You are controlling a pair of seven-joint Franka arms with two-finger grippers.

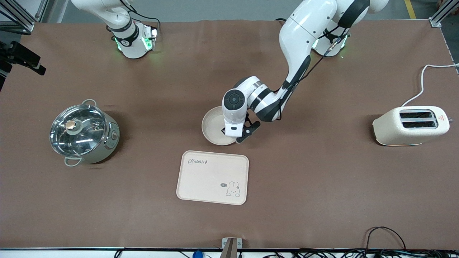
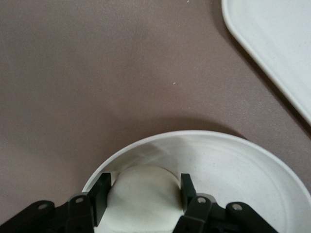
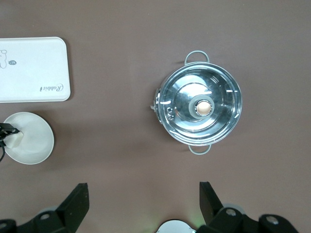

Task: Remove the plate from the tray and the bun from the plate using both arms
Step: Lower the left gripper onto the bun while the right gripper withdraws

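Left gripper (image 2: 142, 194) closes on the bun (image 2: 142, 201), plate (image 1: 214, 126) already off the tray (image 1: 212, 177).

The tray lies nearest the camera; at its 12 o'clock sits the plate, where the fingers (image 2: 100, 198) touch the bun's two sides. Too hard a squeeze may crush the soft bun, or lifting may drag the plate. The left arm bends down over the plate; the right gripper (image 3: 143, 206) waits spread wide, high above the pot (image 3: 200, 108).

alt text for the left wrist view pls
The left hand straddles the bun, a black finger at each side, inside the round plate on the brown table. A corner of the tray shows nearby.
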